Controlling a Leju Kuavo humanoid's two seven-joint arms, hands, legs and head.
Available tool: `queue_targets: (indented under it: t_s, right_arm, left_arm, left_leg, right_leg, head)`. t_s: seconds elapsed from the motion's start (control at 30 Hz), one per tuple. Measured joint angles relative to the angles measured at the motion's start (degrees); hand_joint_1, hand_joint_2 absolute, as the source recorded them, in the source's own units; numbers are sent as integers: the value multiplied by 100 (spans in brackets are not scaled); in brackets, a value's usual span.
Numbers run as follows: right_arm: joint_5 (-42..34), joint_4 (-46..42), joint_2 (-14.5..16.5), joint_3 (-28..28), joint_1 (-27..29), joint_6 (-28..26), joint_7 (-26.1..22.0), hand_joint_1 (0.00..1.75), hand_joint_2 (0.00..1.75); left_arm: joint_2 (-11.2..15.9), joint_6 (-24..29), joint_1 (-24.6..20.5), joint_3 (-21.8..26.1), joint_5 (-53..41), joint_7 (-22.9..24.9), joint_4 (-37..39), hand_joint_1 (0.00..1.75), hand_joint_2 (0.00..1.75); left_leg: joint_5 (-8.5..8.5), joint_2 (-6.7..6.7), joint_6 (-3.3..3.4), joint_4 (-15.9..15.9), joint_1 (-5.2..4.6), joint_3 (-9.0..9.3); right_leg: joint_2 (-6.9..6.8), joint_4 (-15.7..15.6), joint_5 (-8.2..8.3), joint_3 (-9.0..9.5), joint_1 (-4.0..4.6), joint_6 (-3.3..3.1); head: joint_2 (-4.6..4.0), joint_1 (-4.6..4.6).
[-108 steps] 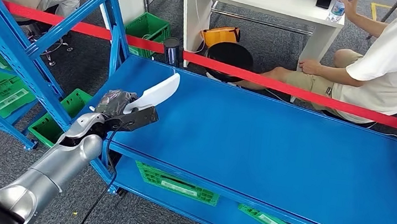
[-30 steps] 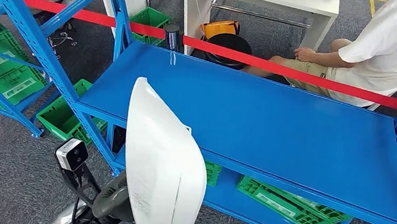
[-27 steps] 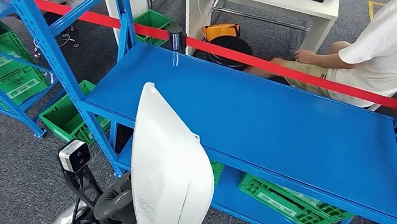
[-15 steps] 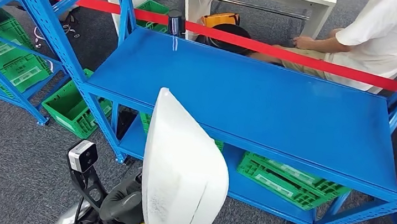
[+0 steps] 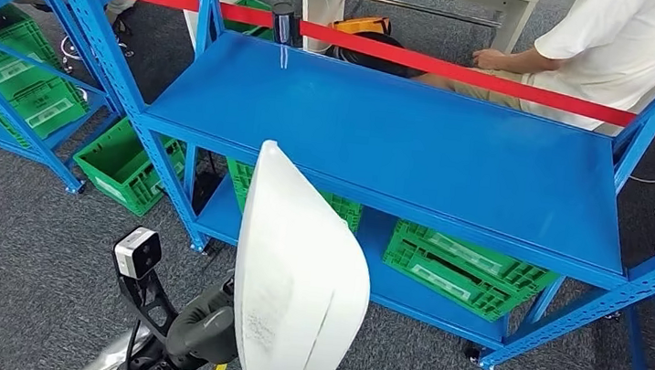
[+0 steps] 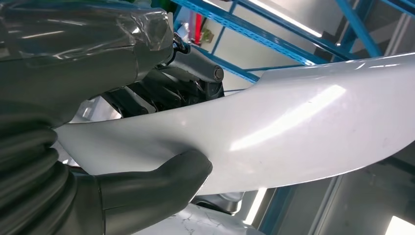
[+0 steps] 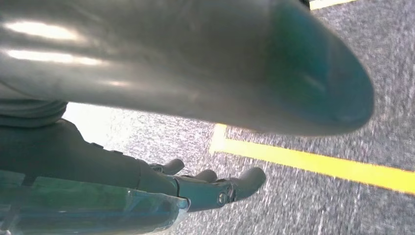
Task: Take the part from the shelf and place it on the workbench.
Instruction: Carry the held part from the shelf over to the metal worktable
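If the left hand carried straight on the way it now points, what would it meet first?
Probably the front edge of the blue shelf: the left hand holds the white part pointing up toward it, over grey floor. Depth is unclear.

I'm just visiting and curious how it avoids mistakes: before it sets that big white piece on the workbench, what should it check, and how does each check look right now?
1. Grip: left hand holds the white part, thumb under, fingers above: ok.
2. Landing spot: workbench top is not clearly in view: can't tell yet.
3. Part over the bench: it hangs in front of the blue shelf's near edge, above the floor: not ok.
4. Seated person is behind the red tape: ok.
5. Right hand holds nothing, above the floor: ok.
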Motion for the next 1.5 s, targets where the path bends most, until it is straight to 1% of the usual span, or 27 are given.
queue_targets:
  t_s: [0.07, 0.1, 0.17, 0.23, 0.27, 0.33, 0.4, 0.47, 0.5, 0.57, 0.6, 0.67, 0.73, 0.77, 0.83, 0.9, 0.97, 1.0, 1.1, 1.17, 1.23, 1.27, 1.3, 1.37, 1.4, 1.43, 1.5]
  right_arm:
    - [-1, 8, -20, 1, 21, -7, -13, 0, 0]
    - [-2, 12, -31, 1, 35, -15, -19, 0, 0]
    - [-4, 18, -62, 2, 59, -48, -31, 0, 0]
    - [5, 20, -103, 2, 72, -79, -35, 0, 0]
    - [26, 22, -130, 2, 74, -87, -35, 0, 0]
    - [88, 23, -185, 4, 71, -94, -35, 0, 0]
    - [147, 22, -229, 7, 57, -101, -34, 0, 0]
    - [180, 20, -262, 10, 34, -111, -28, 0, 0]
    - [192, 19, -272, 13, 26, -114, -23, 0, 0]
    - [222, 19, -283, 34, 25, -116, 4, 0, 0]
    - [237, 18, -282, 50, 23, -116, 24, 0, 0]
    - [265, 17, -285, 88, 12, -116, 70, 0, 0]
    - [278, 14, -292, 120, 1, -116, 102, 0, 0]
    - [281, 10, -295, 132, -1, -116, 110, 0, 0]
    - [293, 4, -297, 148, -5, -120, 125, 0, 0]
    - [308, -9, -291, 157, -19, -131, 151, 0, 0]
    - [325, -42, -276, 174, -37, -145, 178, 0, 0]
    - [337, -57, -270, 186, -49, -156, 186, 0, 0]
    - [374, -78, -281, 231, -76, -196, 210, 0, 0]
    - [397, -89, -290, 255, -89, -210, 235, 0, 0]
    - [418, -95, -305, 265, -114, -215, 264, 0, 0]
    - [425, -95, -316, 268, -129, -216, 276, 0, 0]
    - [434, -95, -327, 273, -144, -217, 284, 0, 0]
    - [458, -95, -344, 284, -170, -217, 299, 0, 0]
    - [470, -95, -350, 289, -185, -216, 307, 0, 0]
    - [480, -95, -355, 292, -203, -215, 314, 0, 0]
    - [494, -96, -361, 294, -244, -210, 323, 0, 0]
  left_arm:
    - [1, -1, 4, 7, -9, -13, -7, 175, 175]
    - [-1, -1, 6, 7, -13, -15, -9, 175, 175]
    - [-9, 1, 18, 4, -15, -16, -9, 175, 175]
    - [-10, -1, 44, 0, -22, -34, -5, 175, 175]
    - [-9, -2, 58, -1, -41, -60, -2, 175, 175]
    - [-7, 3, 79, 2, -85, -134, 1, 175, 175]
    - [-3, 16, 98, 14, -110, -190, -5, 175, 175]
    - [3, 30, 120, 43, -124, -220, -26, 175, 175]
    - [8, 34, 137, 62, -132, -232, -41, 175, 175]
    - [31, 43, 189, 92, -155, -266, -60, 175, 175]
    - [48, 44, 228, 104, -169, -281, -66, 175, 175]
    - [89, 41, 305, 132, -199, -303, -72, 175, 175]
    - [115, 32, 354, 157, -213, -318, -75, 175, 175]
    - [123, 30, 369, 165, -222, -327, -75, 175, 175]
    - [137, 26, 388, 180, -252, -343, -76, 175, 175]
    - [145, 18, 393, 208, -291, -352, -104, 175, 175]
    - [145, 4, 386, 246, -315, -361, -166, 175, 175]
    - [144, -1, 380, 264, -327, -371, -192, 175, 175]
    - [137, -3, 371, 287, -386, -409, -210, 175, 175]
    - [112, -3, 362, 293, -421, -440, -212, 175, 175]
    - [89, -3, 357, 304, -461, -480, -213, 175, 175]
    - [86, -3, 360, 309, -479, -494, -211, 175, 175]
    - [85, -3, 363, 312, -493, -507, -210, 175, 175]
    - [85, -7, 367, 314, -508, -529, -209, 175, 175]
    - [85, -11, 368, 316, -522, -543, -209, 175, 175]
    - [85, -16, 368, 320, -538, -557, -209, 175, 175]
    - [87, -28, 367, 329, -580, -588, -210, 175, 175]
  left_leg:
    - [111, 14, 59, -148, -28, -6]
    - [206, 25, 91, -213, -26, -38]
    - [388, 46, 127, -301, -1, -154]
    - [528, 47, 131, -290, -2, -346]
    - [597, 51, 117, -274, 2, -451]
    - [719, 59, 69, -202, 27, -685]
    - [799, 61, -4, -43, 55, -937]
    - [857, 64, -76, 138, 57, -1133]
    - [897, 66, -106, 182, 54, -1184]
    - [976, 65, -159, 197, 79, -1229]
    - [908, 60, -187, 230, 94, -1256]
    - [421, 45, -251, 578, 118, -1356]
    - [-174, 35, -302, 1261, 124, -1453]
    - [-290, 33, -307, 1567, 125, -1460]
    - [-134, 30, -263, 1718, 119, -1259]
    - [88, 13, -132, 1139, 82, -707]
    - [3, 1, 5, 310, 22, -113]
    - [-71, -2, 43, 50, -12, 47]
    - [74, 12, 114, -219, -49, 41]
    - [273, 26, 165, -345, -27, -72]
    - [419, 31, 172, -356, -33, -233]
    - [487, 34, 159, -352, -34, -317]
    - [555, 37, 145, -342, -31, -404]
    - [664, 40, 102, -290, -14, -583]
    - [697, 40, 77, -232, -4, -674]
    - [711, 39, 52, -146, -4, -768]
    - [730, 40, -2, 30, -21, -927]
  right_leg:
    - [-7, -29, 74, -46, -28, 70]
    - [-7, 3, 14, -81, -27, 71]
    - [-6, 359, -393, -209, -26, 12]
    - [-5, 1036, -842, -359, -36, -4]
    - [-5, 1333, -903, -388, -44, 48]
    - [-5, 1485, -688, -236, -80, 239]
    - [-4, 928, -518, 249, -129, 387]
    - [10, 233, -706, 689, -123, 327]
    - [17, 63, -814, 768, -95, 260]
    - [10, 33, -799, 705, -79, 118]
    - [1, 41, -748, 659, -81, 53]
    - [-15, 39, -615, 538, -94, -54]
    - [-22, 48, -471, 394, -73, -92]
    - [-25, 53, -404, 315, -58, -94]
    - [-29, 62, -278, 152, -22, -89]
    - [-24, 61, -156, 20, 4, -83]
    - [-17, 55, -46, -48, 16, -34]
    - [-17, 44, 9, -67, -6, 6]
    - [-20, 14, 116, -145, -35, 101]
    - [-10, 262, -176, -291, -15, 48]
    - [-3, 874, -644, -471, -22, -7]
    - [-3, 1220, -747, -535, -29, 21]
    - [-3, 1487, -714, -552, -41, 92]
    - [-4, 1514, -403, -361, -77, 272]
    - [-5, 1225, -296, -121, -100, 327]
    - [-3, 812, -319, 180, -103, 336]
    - [14, 133, -570, 606, -98, 248]
  head:
    - [0, -2]
    - [0, 4]
    - [0, 15]
    - [0, 19]
    - [0, 18]
    - [0, 18]
    - [0, 22]
    - [0, 24]
    - [0, 24]
    - [0, 22]
    - [0, 18]
    - [0, 11]
    - [0, 5]
    - [0, 3]
    - [0, 2]
    - [0, 2]
    - [0, 6]
    - [0, 7]
    - [0, 6]
    - [0, 18]
    - [0, 20]
    - [0, 19]
    - [0, 19]
    - [0, 19]
    - [0, 20]
    - [0, 20]
    - [0, 15]
